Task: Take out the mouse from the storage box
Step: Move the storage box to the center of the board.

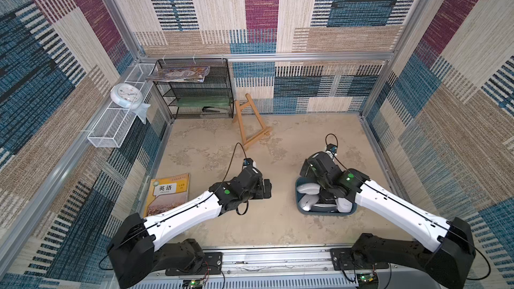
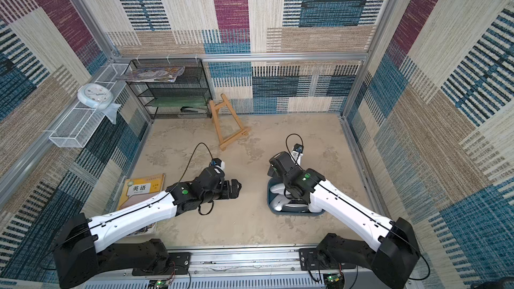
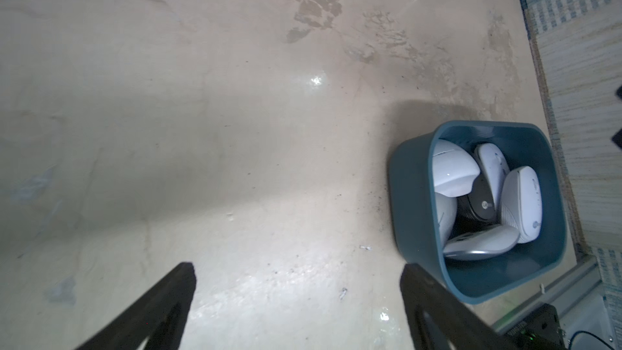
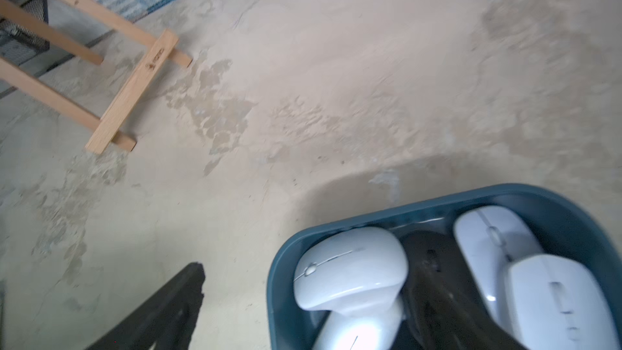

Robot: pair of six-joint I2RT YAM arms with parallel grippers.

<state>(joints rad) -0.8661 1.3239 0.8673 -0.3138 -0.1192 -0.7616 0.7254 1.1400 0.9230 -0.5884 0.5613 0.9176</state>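
Box: storage box (image 1: pixel 299 204), a dark blue-teal tub, stands on the counter (image 1: pixel 211 140) on the robot's right side, toward the front; in both top views the right arm's wrist hangs over it and hides part of it.
Contents: several white mice (image 3: pixel 520 203) and a black mouse (image 3: pixel 479 203) lie heaped over one another inside the box; none lies out on the counter.
Mouse by the wall: white mouse (image 4: pixel 350 267), scroll wheel showing, sits just inside the box's wall.
Right hand: right hand (image 4: pixel 308 260) has its fingers spread wide and hovers above the box, neither finger down among the mice; the white mouse lies below them, unclamped. Neither finger touches anything.
Left hand: left hand (image 3: pixel 299 265) has its fingers wide apart and is empty, over bare counter beside the box.
Elsewhere: textbook (image 1: pixel 169 193) under the left arm; wooden easel (image 1: pixel 250 123) and black mesh rack (image 1: pixel 194 90) at the back, well apart from the box.
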